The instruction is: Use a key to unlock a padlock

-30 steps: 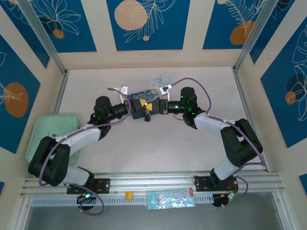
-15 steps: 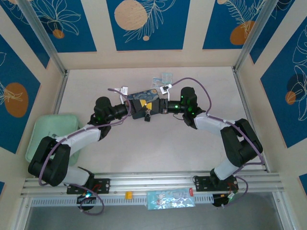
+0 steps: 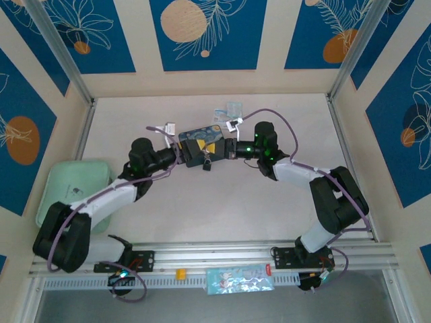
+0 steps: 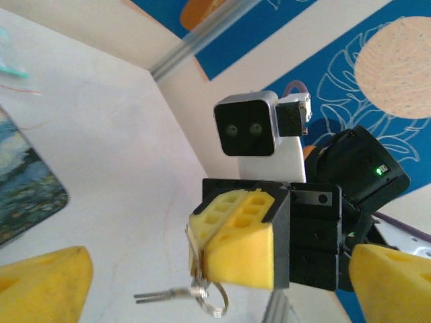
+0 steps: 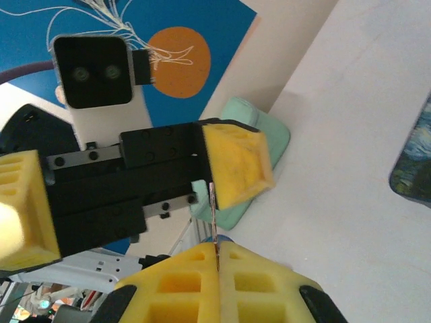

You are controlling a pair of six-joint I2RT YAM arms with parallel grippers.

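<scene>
So since the earlier look the left gripper [image 5: 128,185] has let go and backed off toward 8 o'clock. Its jaws are now spread about as wide as they go, while the right arm hasn't really budged. Left to right from overhead: the left gripper, then the painted tin [image 3: 201,136] sitting a bit past table centre toward 12 o'clock. Just at the tin's 6 o'clock edge is a tiny dark lump I take for the padlock [image 3: 207,163], too small to tell how it's lying. Then comes the right gripper [image 4: 225,242], pads pressed together and pinching the key [image 4: 165,295], its thin blade poking out toward the left arm with a ring dangling beside it. What worries me: nothing seems to be holding the padlock now, so if the key gets pushed at it, my guess is it just skates off or knocks against the tin. The pinch is on thin metal too, so the key could twist in the pads on contact. And the grippers sit close, so a quick reach from either could bump pads. Room-wise, the green tray [image 3: 74,188] hugs the 9 o'clock edge, well apart from the action. The table [image 3: 222,208] toward 6 o'clock is open, a clear packet [image 3: 229,109] lies by the back wall at 12, and the 3 o'clock wall is well away.
</scene>
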